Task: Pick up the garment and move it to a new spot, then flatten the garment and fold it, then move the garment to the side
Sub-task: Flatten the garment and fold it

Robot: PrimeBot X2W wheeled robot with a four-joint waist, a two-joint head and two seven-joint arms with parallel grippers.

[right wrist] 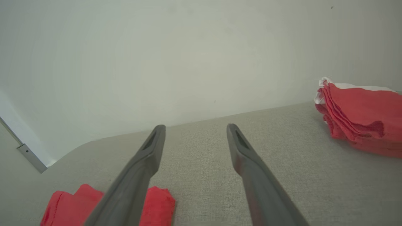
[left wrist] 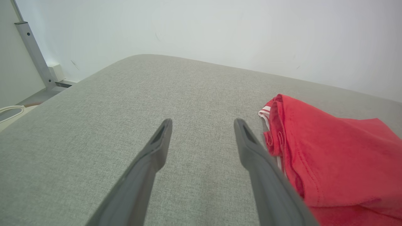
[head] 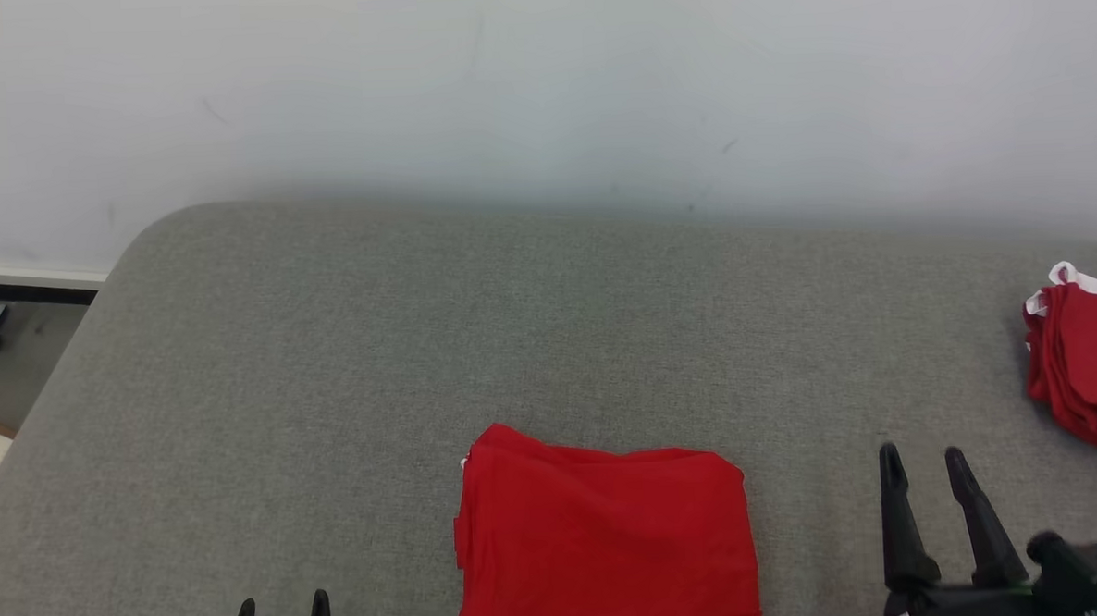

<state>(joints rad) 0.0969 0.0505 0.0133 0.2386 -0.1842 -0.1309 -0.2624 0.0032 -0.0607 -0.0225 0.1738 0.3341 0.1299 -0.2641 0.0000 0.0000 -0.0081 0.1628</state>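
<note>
Flanking the folded red garment (head: 605,546): left pincer (head: 282,605), right pincer (head: 922,458), fingers pointing forward, spread wide, both empty.

This looks like a bare test room: a grey fabric-covered tabletop (head: 328,355) with a rounded corner stands against a plain white wall (head: 539,86), and a grey metal strut (left wrist: 35,50) rises beside it.

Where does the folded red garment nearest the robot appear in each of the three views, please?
Head view: folded red garment, bottom centre.
Left wrist view: garment, lower right.
Right wrist view: garment, bottom left corner.
Shared landmark: rounded far-left corner of the grey surface.
</note>
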